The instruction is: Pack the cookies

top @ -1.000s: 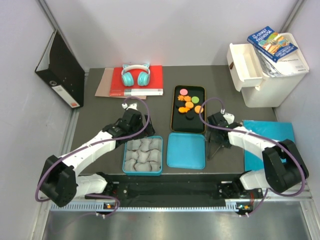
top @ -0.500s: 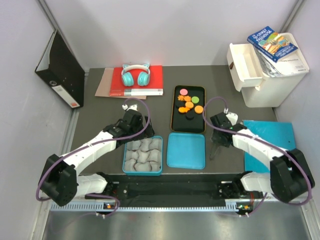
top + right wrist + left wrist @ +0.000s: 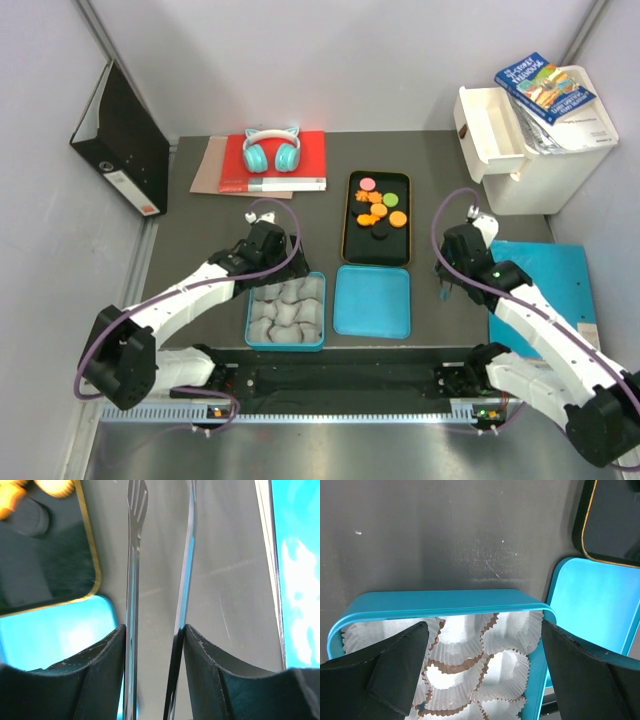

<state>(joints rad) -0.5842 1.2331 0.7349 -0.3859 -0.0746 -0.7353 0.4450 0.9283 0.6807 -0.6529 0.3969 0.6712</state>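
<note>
A set of small round cookies (image 3: 377, 211) in orange, pink, green and black is seen lying in a black rectangular tray with a gold rim (image 3: 349, 236) at the middle of the dark table (image 3: 200, 215); none of them is held or touched by either arm. Just in front of the tray, a flat turquoise lid (image 3: 373, 300) is laid, and to its left an open turquoise rectangular tin (image 3: 250, 310) is filled with white crinkled paper cups (image 3: 286, 308), in which no cookie can be made out. The left gripper (image 3: 484, 627) is held above the far rim of that tin, its two black fingers (image 3: 395, 675) spread as wide as they go, with nothing between them. The right gripper (image 3: 153, 630) is set over the bare table to the right of the lid and tray, and its fingers (image 3: 97, 680) are closed partway on a pair of slim metal tongs (image 3: 132, 580), whose two blades are pressed between the pads and pointed away from the wrist; one blade is slotted near its tip. The tongs are lifted off the table. At the rear, turquoise cat-ear headphones (image 3: 272, 152) are rested on a red book (image 3: 310, 160).
</note>
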